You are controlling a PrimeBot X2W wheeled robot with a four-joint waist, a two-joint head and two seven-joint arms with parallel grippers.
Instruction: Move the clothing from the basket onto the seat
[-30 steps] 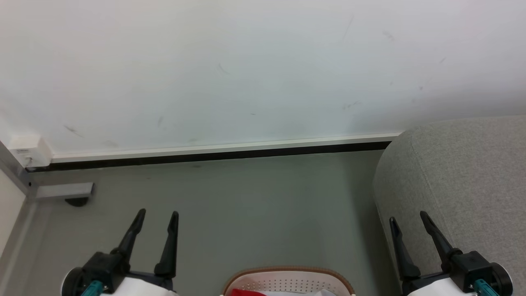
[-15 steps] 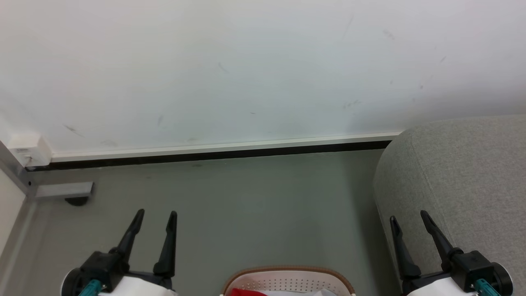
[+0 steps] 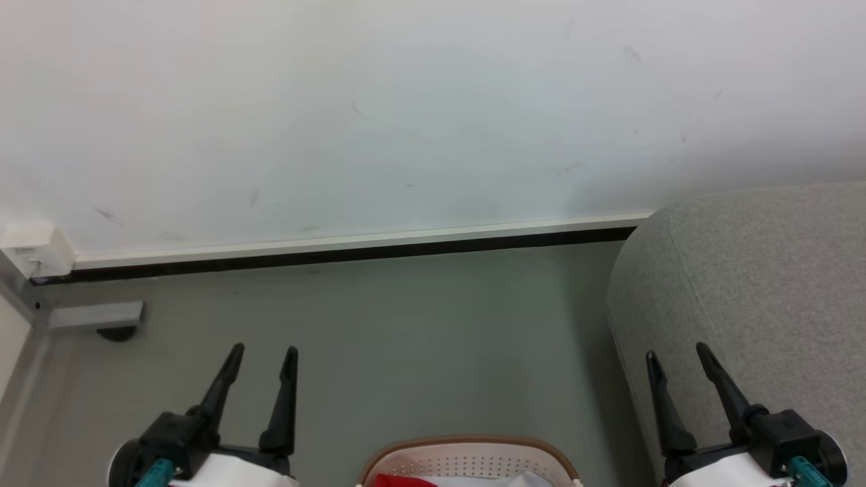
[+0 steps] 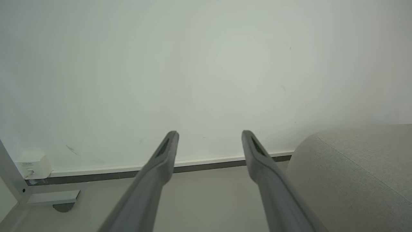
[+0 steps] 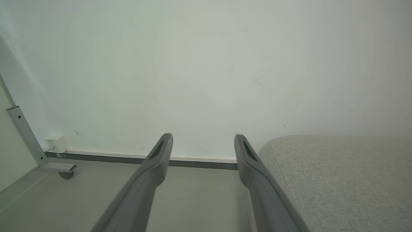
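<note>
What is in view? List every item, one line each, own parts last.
basket: one, white with tan rim, bottom centre of head view
clothing: count hidden, red, inside the basket
seat: one, light grey, right side
wall: one, white, scuffed, behind everything
skirting: one, white over black, foot of the wall
floor: grey, between wall and basket
wall box: one, white, far left at the skirting
metal foot: one, grey, left, on a dark caster
left gripper: one, dark fingers apart, lower left, empty
right gripper: one, dark fingers apart, lower right by the seat, empty
</note>
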